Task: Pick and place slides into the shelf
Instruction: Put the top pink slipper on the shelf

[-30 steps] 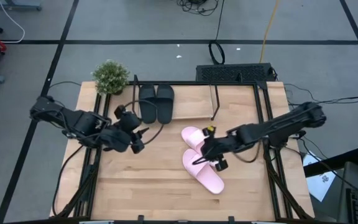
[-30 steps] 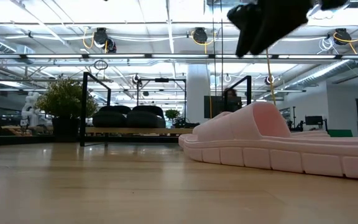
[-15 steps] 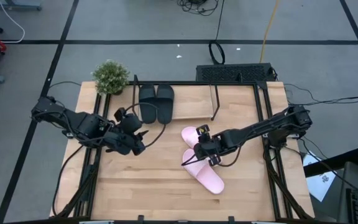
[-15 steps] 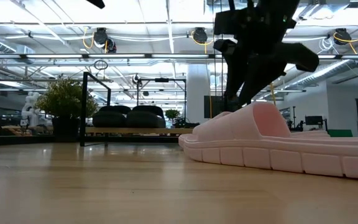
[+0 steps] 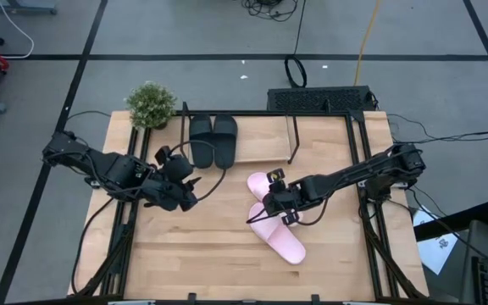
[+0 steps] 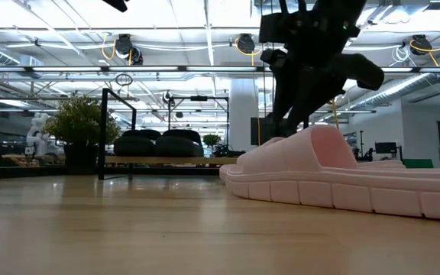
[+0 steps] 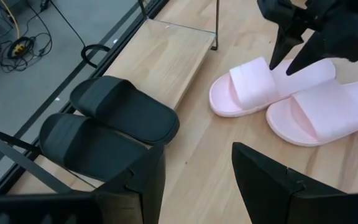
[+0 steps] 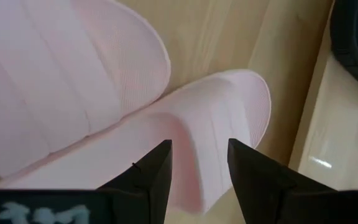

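Observation:
Two black slides (image 5: 213, 140) (image 7: 104, 124) rest side by side on the left half of the shelf's wooden board (image 5: 265, 142) (image 7: 166, 59). Two pink slides lie sole-down on the table: one nearer the shelf (image 5: 259, 181) (image 7: 253, 81), one nearer the table's near edge (image 5: 282, 241) (image 6: 334, 179). My right gripper (image 5: 265, 207) (image 8: 199, 165) (image 7: 286, 62) is open and points down over the shelf-side pink slide, a finger on each side of its strap (image 8: 197, 134); no touch shows. My left gripper (image 5: 191, 197) (image 7: 197, 168) waits open left of the pink slides.
A potted plant (image 5: 151, 103) (image 6: 82, 126) stands at the far left corner, beside the shelf. Thin black rods (image 5: 293, 140) frame the shelf. The board's right half is bare. A dark keyboard-like unit (image 5: 320, 99) sits beyond the far edge. Open tabletop lies toward the near edge.
My right gripper has come down and moved toward the table's left, from above and right of the pink slides to over the strap of the shelf-side one. It has stayed open. The slides have not moved.

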